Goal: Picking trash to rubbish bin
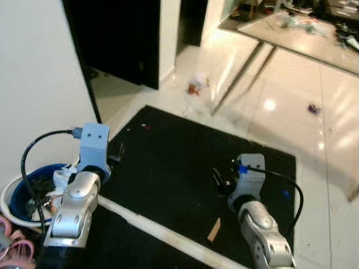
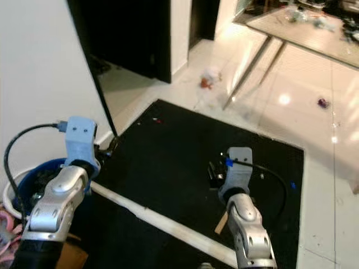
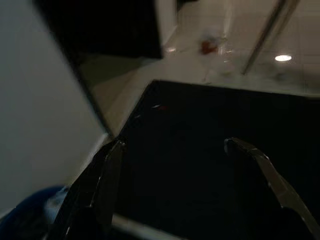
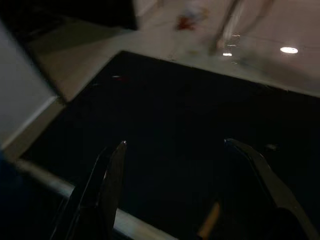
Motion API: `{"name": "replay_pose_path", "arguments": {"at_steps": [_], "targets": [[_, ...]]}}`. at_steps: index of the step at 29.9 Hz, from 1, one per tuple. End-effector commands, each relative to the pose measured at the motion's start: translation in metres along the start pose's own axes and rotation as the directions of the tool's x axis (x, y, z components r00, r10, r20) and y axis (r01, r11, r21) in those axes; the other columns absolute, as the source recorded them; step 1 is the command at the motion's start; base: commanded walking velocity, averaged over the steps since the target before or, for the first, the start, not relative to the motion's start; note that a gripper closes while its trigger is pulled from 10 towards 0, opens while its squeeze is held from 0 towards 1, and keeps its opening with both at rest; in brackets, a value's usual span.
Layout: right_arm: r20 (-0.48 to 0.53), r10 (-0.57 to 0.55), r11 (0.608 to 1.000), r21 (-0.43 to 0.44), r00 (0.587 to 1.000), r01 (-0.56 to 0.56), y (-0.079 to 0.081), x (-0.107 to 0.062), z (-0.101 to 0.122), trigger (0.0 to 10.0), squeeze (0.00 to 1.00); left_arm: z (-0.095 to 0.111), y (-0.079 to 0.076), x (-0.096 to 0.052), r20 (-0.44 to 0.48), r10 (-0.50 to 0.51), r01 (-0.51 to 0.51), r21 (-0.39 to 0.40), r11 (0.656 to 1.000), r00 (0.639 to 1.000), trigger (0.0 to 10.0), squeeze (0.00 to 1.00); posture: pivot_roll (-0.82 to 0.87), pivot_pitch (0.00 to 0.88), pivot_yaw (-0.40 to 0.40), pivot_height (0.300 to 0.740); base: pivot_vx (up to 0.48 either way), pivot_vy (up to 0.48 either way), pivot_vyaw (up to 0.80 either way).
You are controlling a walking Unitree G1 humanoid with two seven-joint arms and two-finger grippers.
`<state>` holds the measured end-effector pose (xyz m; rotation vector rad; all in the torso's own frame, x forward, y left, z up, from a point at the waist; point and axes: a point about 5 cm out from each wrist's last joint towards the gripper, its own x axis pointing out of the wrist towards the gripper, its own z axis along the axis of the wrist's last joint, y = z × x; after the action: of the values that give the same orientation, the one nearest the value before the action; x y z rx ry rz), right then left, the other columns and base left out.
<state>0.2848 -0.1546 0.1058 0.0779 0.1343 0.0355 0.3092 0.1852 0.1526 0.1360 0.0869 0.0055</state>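
A blue rubbish bin with a white rim stands at the lower left against the wall, with trash inside. My left gripper hangs open beside it, over the edge of the black mat, with nothing between its fingers. My right gripper is open too, low over the middle of the mat. A crumpled white and red wrapper lies on the tiles beyond the mat. A small purple scrap lies further right. A wooden stick rests on the mat near my right arm.
A white strip crosses the mat in front of me. A table with slanted metal legs stands behind the wrapper. A dark doorway opens at the back left. Pink slippers lie by the bin.
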Motion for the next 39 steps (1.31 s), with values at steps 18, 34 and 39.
{"name": "replay_pose_path", "arguments": {"at_steps": [18,34,39], "targets": [[-0.030,-0.020,0.999,0.031,0.999,0.020,-0.003,-0.004,-0.008,10.0,0.00,0.001,-0.001,0.001,-0.007,-0.014,0.014,-0.047,0.999,1.000,10.0,0.00,0.01,0.135,0.026,0.740,0.000,0.000,-0.80],[-0.051,-0.028,0.999,0.029,0.998,0.030,-0.002,-0.005,-0.012,10.0,0.00,0.006,-0.003,0.002,0.022,-0.052,0.054,-0.061,0.997,0.998,10.0,0.00,0.01,0.136,0.031,0.740,0.000,0.000,-0.55],[-0.039,-0.028,0.999,0.037,0.999,0.030,0.000,-0.003,-0.009,10.0,0.00,0.010,-0.005,0.002,0.034,-0.071,0.073,-0.074,0.995,0.997,10.0,0.00,0.01,0.145,0.034,0.740,0.112,0.000,0.00]]}}
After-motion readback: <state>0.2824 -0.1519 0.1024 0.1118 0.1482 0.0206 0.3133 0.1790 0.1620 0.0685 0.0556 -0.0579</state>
